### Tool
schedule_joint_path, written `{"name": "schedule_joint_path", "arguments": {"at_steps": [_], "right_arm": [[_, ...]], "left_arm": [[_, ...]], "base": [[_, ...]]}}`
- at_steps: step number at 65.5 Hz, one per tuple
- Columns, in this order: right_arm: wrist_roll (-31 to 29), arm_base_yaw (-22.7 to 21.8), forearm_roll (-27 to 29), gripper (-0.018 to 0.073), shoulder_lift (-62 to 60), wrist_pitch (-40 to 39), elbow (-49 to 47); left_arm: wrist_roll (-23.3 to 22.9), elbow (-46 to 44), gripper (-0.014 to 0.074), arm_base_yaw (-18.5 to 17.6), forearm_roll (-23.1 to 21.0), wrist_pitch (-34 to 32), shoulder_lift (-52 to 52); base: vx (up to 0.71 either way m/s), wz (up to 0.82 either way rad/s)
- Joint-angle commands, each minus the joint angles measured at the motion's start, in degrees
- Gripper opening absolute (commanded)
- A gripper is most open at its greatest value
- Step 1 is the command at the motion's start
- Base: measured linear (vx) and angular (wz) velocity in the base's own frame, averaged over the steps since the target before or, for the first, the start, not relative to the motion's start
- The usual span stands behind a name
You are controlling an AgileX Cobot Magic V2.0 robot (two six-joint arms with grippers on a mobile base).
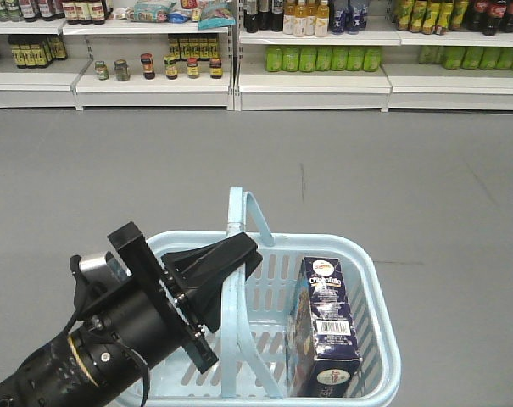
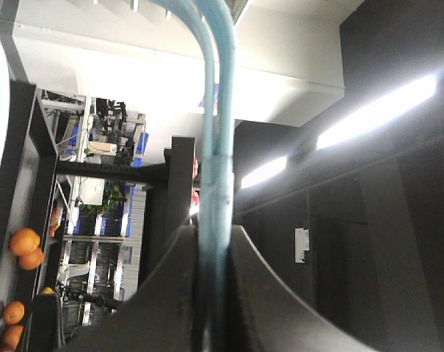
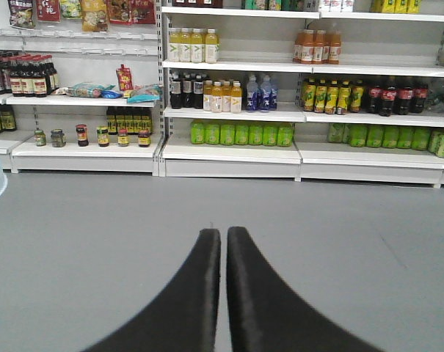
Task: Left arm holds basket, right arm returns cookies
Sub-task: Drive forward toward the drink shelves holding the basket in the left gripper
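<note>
Basket handle (image 1: 236,212) clenched in left hand (image 1: 246,251), arm (image 1: 112,339) slanting upward; right hand (image 3: 223,238) closed, empty.

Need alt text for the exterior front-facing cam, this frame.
A black left robot arm holds a light blue slotted plastic shopping basket by one hoop handle, jaws shut on it, over a grey floor. A dark navy rectangular cardboard cookie box sits inside at the basket's right side. White store shelves of bottles and jars fill the background.

Even bright light, soft shadows; left wrist view glary w/ dark areas.
</note>
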Motion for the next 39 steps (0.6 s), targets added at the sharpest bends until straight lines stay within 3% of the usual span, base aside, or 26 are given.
{"name": "schedule_joint_path", "arguments": {"at_steps": [1, 39], "right_arm": [[-0.5, 0.0, -0.2, -0.0003, -0.7, -4.3, 1.0], [-0.5, 0.0, -0.2, -0.0003, -0.7, -4.3, 1.0]], "left_arm": [[-0.1, -1.5, -0.0003, -0.4, -0.6, -16.5, -1.9], [-0.1, -1.5, -0.0003, -0.4, -0.6, -16.5, -1.9]], "base": [[0.59, 0.05], [0.58, 0.03]]}}
